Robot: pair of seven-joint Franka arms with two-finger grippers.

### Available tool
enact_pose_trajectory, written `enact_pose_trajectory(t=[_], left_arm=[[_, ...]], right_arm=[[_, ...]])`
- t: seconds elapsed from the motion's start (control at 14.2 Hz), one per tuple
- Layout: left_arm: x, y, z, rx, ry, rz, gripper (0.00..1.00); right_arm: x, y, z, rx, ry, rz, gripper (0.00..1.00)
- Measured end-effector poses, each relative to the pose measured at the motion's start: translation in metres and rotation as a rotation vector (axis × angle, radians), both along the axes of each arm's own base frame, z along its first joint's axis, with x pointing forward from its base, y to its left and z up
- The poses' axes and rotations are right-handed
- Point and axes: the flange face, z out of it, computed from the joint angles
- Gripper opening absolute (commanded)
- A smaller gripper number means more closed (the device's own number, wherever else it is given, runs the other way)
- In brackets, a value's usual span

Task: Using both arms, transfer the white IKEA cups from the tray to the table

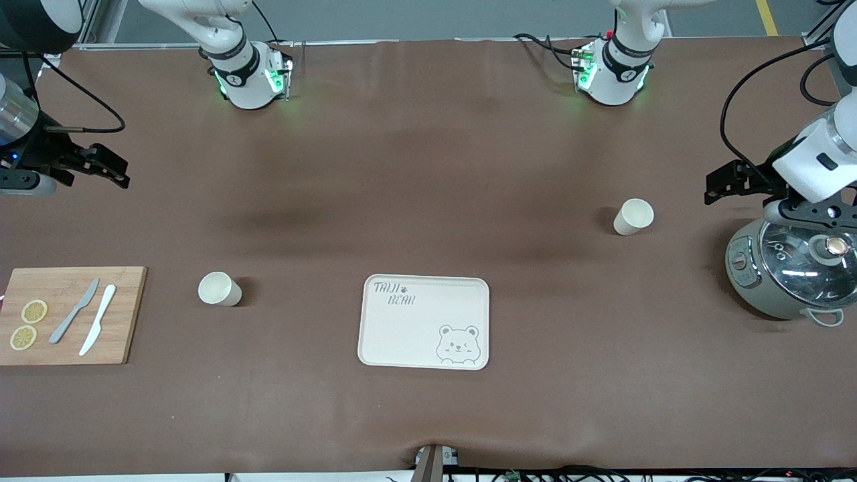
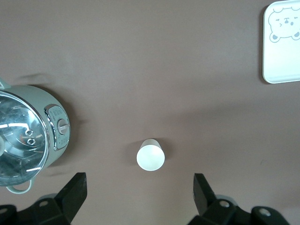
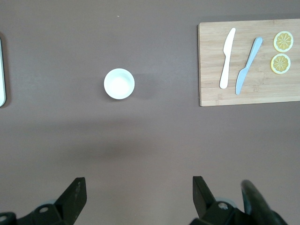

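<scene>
Hanging in the air with nothing between their fingers, both my grippers are spread wide. My left gripper (image 1: 726, 182) is up over the bare table at the left arm's end, high up and to the side of the grey-green cooker (image 1: 790, 274) with its glass lid; in the left wrist view its two black fingers (image 2: 75, 194) stand far apart, and on the brown mat between them sits one white cup (image 2: 151, 156), upright with its mouth up. That cup (image 1: 633, 216) stands apart from the cooker, toward the middle of the table, and farther from the front camera than the tray. My right gripper (image 1: 100, 167) is over the bare table at the right arm's end; its fingers (image 3: 75, 197) are just as wide apart, and the right wrist view looks straight down into the other white cup (image 3: 119, 84), also upright and empty. That second cup (image 1: 219, 289) sits between the bamboo cutting board (image 1: 67, 348) and the cream bear-printed tray (image 1: 424, 322), apart from both. The tray lies flat at the middle of the table with nothing on it. On the board lie a grey knife (image 1: 74, 311), a white knife (image 1: 98, 319) beside it, and two lemon slices (image 1: 34, 311) at the board's outer end.
</scene>
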Motion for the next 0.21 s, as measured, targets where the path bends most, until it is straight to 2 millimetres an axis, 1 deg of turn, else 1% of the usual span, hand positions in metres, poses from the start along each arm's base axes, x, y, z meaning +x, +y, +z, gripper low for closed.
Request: enact_pose_trajectory(t=[0.21], left_arm=[[0.0002,0.0,0.0001,0.0,-0.002,0.0,1.0]], right_arm=[[-0.0002,-0.0053,0.0012,0.0,0.0,0.006,1.0]])
